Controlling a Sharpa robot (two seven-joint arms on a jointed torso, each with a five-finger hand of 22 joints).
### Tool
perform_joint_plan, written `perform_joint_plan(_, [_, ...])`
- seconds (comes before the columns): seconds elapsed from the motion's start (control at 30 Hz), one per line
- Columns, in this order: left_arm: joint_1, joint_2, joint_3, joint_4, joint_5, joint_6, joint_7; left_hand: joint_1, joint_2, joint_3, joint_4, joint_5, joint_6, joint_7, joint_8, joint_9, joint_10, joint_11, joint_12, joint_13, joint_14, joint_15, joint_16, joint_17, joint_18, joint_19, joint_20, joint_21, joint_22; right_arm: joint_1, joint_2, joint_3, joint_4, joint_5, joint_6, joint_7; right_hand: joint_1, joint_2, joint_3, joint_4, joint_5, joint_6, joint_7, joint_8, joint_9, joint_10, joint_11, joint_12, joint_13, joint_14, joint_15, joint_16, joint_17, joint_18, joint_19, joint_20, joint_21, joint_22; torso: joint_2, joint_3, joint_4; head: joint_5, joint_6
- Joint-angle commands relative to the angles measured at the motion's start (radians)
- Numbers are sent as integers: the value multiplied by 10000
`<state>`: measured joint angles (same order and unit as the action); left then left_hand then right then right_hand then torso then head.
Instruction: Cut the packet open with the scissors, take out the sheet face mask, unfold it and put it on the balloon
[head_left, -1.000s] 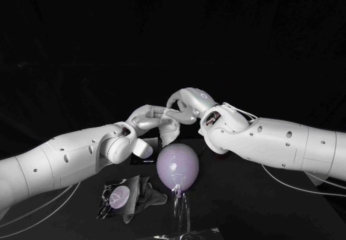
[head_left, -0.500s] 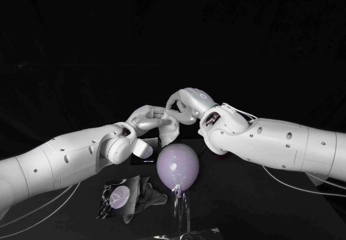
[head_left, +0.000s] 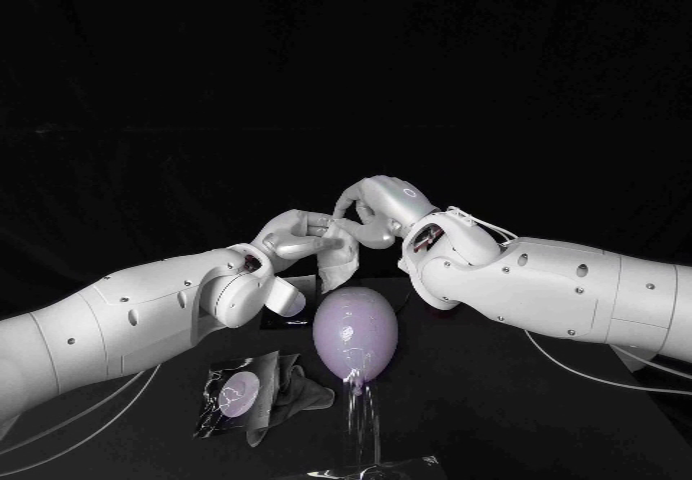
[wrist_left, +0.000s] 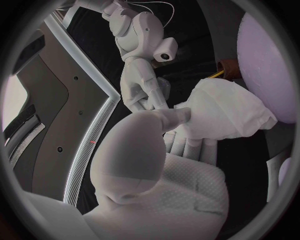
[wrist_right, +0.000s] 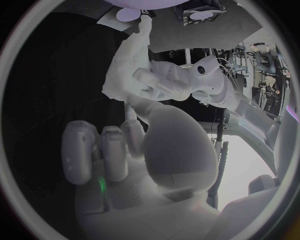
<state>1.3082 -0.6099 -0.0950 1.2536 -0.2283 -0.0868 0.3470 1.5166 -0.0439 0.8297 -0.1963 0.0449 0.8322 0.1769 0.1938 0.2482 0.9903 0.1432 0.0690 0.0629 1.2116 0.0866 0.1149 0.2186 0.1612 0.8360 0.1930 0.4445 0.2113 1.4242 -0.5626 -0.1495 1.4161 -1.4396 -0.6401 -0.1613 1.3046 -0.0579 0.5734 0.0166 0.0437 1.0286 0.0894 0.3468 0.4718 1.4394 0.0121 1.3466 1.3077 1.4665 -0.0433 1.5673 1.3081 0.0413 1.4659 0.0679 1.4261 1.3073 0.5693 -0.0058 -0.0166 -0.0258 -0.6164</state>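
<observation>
Has the packet (head_left: 231, 392) lying low at the left of the table (head_left: 548, 420), dark and printed, with a grey flap sticking out on its right side, well apart from both hands. Lifts the left hand (head_left: 299, 238) up and to the right of that, thumb pressed narrow against the fingers (wrist_left: 194, 147) and holding the mask (head_left: 339, 262). Carries the mask as a bunched white wad, not spread out, hanging from the pinch down toward the balloon (head_left: 355, 333). Cannot tell whether its lower tip touches the balloon's top or hangs just clear of it. Stands the balloon upright near the table's middle, neck down, on a clear stand (head_left: 361, 425), just right of the packet. Reaches in from the right with the right hand (head_left: 378, 208), fingers curled in close and nipping the wad's upper edge just beside the left thumb. Grips the one mask with both hands, above and behind the balloon.
</observation>
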Motion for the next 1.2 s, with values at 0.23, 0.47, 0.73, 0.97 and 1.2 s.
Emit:
perform_joint_plan(0.23, [22, -1, 21, 30, -84, 96, 144, -68, -19, 12, -116, 34, 95, -5, 6, -26, 56, 4, -77, -14, 110, 0, -35, 7, 128, -68, 7, 94, 37, -9, -109, -3, -49, 1059, -305, 474, -379, -35, 43, 205, 49, -265, 16, 59, 33, -305, 23, -599, 449, 1043, -46, 35, 2627, -78, 355, -76, -81, 2192, 3, -1, 1, 4, 8])
perform_joint_plan(0.47, [22, -10, 19, 26, -99, 108, 121, -67, -21, 13, -125, 33, 95, -6, 4, -27, 55, 3, -79, -15, 116, -3, -34, 9, 129, -69, 7, 101, 41, -6, -167, 0, -46, 1324, -401, 663, -369, -23, 81, 201, 49, -328, 29, 64, 37, -384, 32, -732, 358, 1043, -40, 35, 2627, -78, 353, -73, -82, 2192, 2, -2, 3, 3, 15])
perform_joint_plan(0.73, [22, -10, 18, 31, -131, 140, 107, -63, -25, 18, -151, 33, 98, -12, -1, -33, 49, -3, -81, -15, 132, -10, -29, 13, 133, -74, 5, 123, 53, -1, -176, 2, -146, 1516, -438, 771, -371, -17, 108, 206, 48, -396, 51, 69, 42, -472, 50, -880, 257, 1043, -29, 35, 2627, -72, 337, -67, -113, 2183, -3, -4, 3, -3, 35])
perform_joint_plan(0.97, [22, -12, 18, 37, -158, 169, 92, -59, -31, 25, -186, 33, 102, -21, -8, -39, 43, -10, -83, -15, 156, -21, -22, 19, 135, -86, 5, 148, 66, 2, -165, 4, -227, 1697, -490, 881, -451, -88, 66, 256, 47, -486, 88, 72, 43, -622, 83, -1127, 86, 1043, -1, 35, 2627, -62, 310, -50, -165, 2167, 4, -5, 8, -6, 39])
perform_joint_plan(1.2, [22, -14, 17, 44, -189, 200, 82, -57, -30, 29, -200, 33, 105, -25, -10, -42, 40, -13, -83, -15, 167, -26, -18, 22, 135, -94, 7, 156, 71, 3, -148, 5, -294, 1828, -507, 943, -483, -94, 57, 289, 47, -531, 106, 69, 41, -665, 99, -1198, 39, 1043, 12, 35, 2627, -62, 308, -41, -165, 2167, 4, -6, 7, -11, 39])
